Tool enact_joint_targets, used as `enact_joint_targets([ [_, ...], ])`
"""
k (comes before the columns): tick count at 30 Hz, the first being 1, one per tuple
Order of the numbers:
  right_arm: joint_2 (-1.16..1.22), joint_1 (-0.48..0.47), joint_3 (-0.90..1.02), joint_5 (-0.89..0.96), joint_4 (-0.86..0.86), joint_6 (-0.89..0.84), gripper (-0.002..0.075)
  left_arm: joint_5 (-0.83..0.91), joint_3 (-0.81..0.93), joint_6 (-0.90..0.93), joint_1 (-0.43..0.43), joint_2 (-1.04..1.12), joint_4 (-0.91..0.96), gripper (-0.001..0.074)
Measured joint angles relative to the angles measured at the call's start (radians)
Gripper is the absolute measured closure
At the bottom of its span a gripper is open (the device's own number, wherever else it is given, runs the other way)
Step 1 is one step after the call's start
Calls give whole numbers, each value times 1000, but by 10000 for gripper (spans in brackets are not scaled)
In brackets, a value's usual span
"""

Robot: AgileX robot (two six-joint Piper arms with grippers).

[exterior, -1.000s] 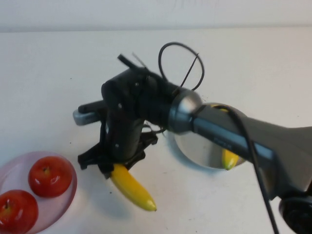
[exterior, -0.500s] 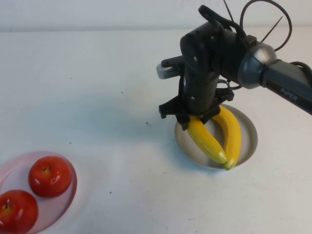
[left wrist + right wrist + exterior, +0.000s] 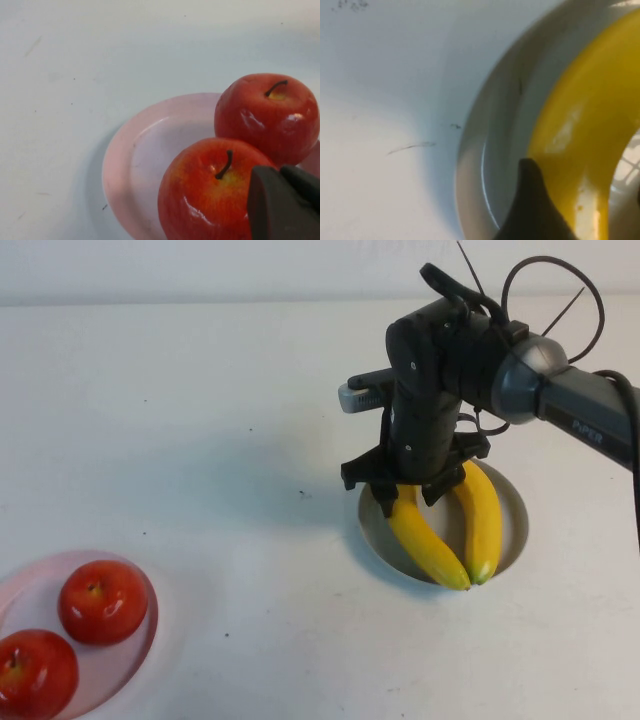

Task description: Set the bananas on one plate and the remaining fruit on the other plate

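Right claw (image 3: 412,493) spread over grey-blue plate (image 3: 515,523) right of centre, astride banana (image 3: 428,535), grip uncertain. Left claw (image 3: 282,202) beside apples (image 3: 215,195), lower left; fingers closed.

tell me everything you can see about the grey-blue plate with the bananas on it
The round, shallow grey-blue plate with a raised rim sits on the white table, right of centre. It looks smooth and glossy, like plastic or ceramic. Two bright yellow bananas lie in it side by side, tips meeting at the near rim. The right gripper stands over the plate's far-left part, straddling the left banana's upper end. The left gripper is far off, by the pink plate.
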Motion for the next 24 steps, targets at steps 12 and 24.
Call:
enact_joint_targets([
  [12, -254, 59, 118, -2, 1, 0, 396, 0, 0, 0, 0, 0, 0, 733],
  [24, -823, 76, 646, 2, 12, -82, 732, 0, 0, 0, 0, 0, 0, 733],
])
